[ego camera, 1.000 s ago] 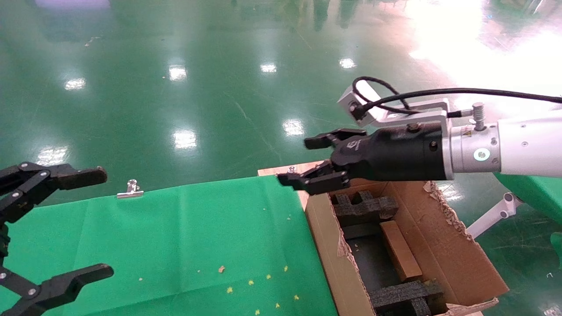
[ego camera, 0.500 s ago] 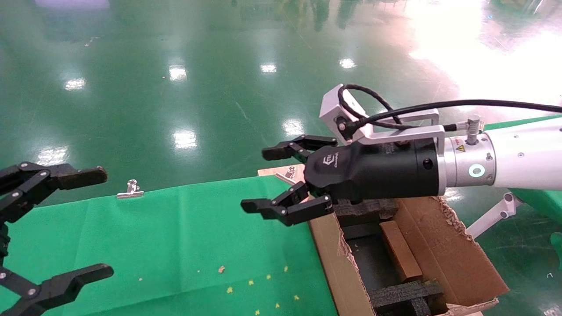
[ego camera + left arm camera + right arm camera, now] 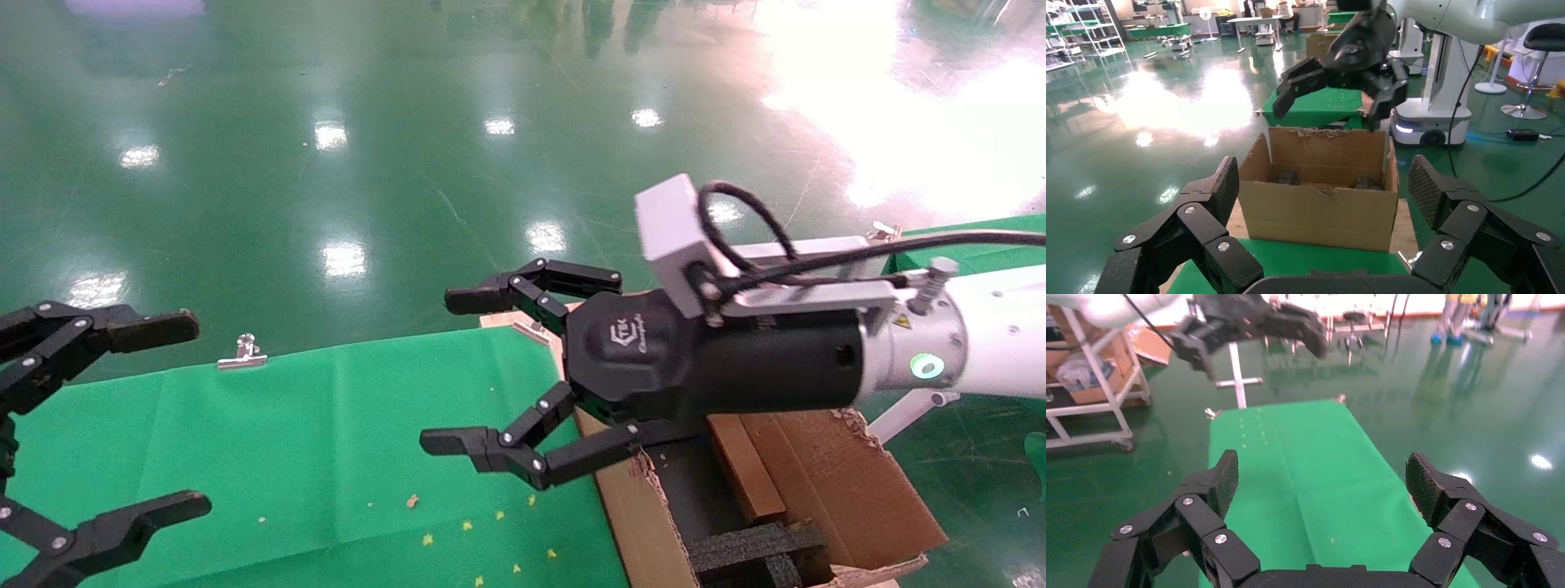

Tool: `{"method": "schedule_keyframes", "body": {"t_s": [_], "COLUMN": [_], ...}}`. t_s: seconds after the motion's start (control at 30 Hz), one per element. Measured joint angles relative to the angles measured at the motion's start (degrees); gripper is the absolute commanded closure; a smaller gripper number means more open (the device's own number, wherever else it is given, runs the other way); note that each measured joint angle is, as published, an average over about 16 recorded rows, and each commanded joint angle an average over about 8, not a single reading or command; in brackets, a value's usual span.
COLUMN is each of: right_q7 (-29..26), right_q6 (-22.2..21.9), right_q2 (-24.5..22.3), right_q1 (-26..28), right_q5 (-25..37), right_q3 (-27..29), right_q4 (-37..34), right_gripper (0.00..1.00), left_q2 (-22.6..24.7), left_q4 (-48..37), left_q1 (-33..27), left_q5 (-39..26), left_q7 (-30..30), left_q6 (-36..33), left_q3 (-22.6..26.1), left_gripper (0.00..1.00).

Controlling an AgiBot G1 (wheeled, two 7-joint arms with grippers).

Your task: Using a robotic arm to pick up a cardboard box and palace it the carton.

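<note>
The small cardboard box (image 3: 739, 465) lies inside the carton (image 3: 850, 482), between black foam blocks (image 3: 752, 547); the arm hides its far end. The white robotic arm's right gripper (image 3: 456, 369) is open and empty. It reaches past the carton's left wall, above the green cloth (image 3: 327, 425). It also shows in the left wrist view (image 3: 1329, 110), above the carton (image 3: 1318, 211). In its own view the right gripper (image 3: 1321, 484) has only green cloth between its pads. My left gripper (image 3: 189, 416) is open and empty at the far left, well away from the carton.
A metal clip (image 3: 242, 353) holds the cloth at the table's far edge. The carton's flaps stand upright with torn edges. Small yellow flecks lie on the cloth near the front. A shiny green floor lies beyond the table.
The right arm has swung left and higher, from over the carton's far end to above the cloth, with its jaws still open. The left gripper has not moved.
</note>
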State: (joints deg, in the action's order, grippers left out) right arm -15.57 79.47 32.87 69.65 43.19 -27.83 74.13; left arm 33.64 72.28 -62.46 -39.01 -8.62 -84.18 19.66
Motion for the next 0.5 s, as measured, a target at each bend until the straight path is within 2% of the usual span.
{"method": "schedule_keyframes", "body": {"t_s": [0.27, 0.5], "right_q7": [4.0, 5.4], "right_q6": [5.4, 7.4], "right_q2": [1.9, 2.6], "right_q1": [-7.1, -9.6], "right_q5": [-1.2, -1.6], "right_q3": [10.3, 14.1], "right_q4": [-0.5, -0.7], "right_gripper": [0.0, 0.0], "left_q2": [0.0, 0.0], "left_q4": [0.0, 0.0], "left_q1": [0.0, 0.0], "left_q5": [0.0, 0.0], "left_q7": [0.0, 0.0], "left_q6": [0.0, 0.0], "left_q3": [0.0, 0.0], "left_gripper": [0.0, 0.0]}}
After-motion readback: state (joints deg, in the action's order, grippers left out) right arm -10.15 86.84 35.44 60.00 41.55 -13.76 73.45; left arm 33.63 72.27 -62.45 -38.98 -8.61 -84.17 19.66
